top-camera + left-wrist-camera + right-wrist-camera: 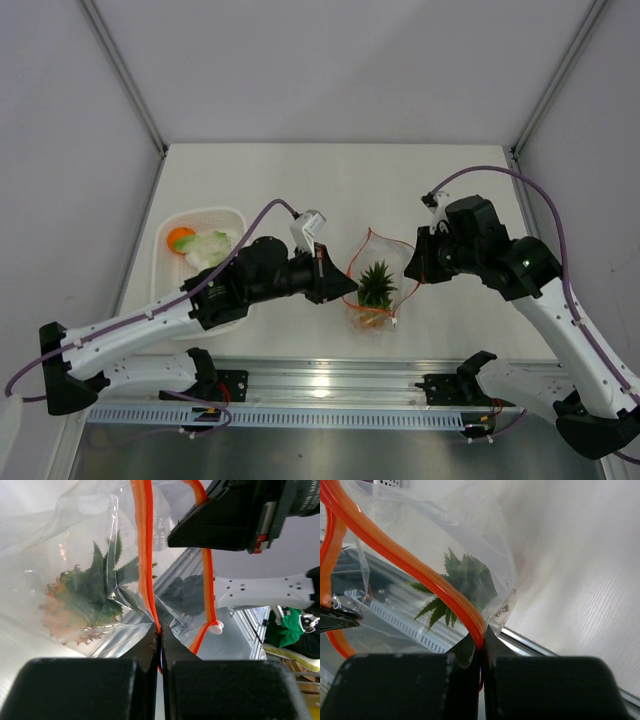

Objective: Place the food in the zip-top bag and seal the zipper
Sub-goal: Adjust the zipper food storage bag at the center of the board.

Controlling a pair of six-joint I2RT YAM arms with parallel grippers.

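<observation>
right now the left gripper is pressed together on the thin red-orange zipper strip of the clear thin plastic zip-top bag. the right gripper is likewise clamped shut on the strip at the opposite side. the bag hangs between the two, near the middle front of the white worktop, its mouth pulled into an open loop. the orange toy pineapple with green leaves sits inside the bag.

key relation: the mouth's long axis runs front to back, between the two grippers, so each arm holds one side. the rest of the food, a round orange fruit and a pale green-white leafy vegetable, lies in the white mesh basket, well to the left of the bag. the left arm is clearly nearer to it, the basket just beside its forearm. dark red-purple piece not visible.

judgement: loading is partly done. fetching more likely means the right gripper lets go while the left keeps the bag up.
</observation>
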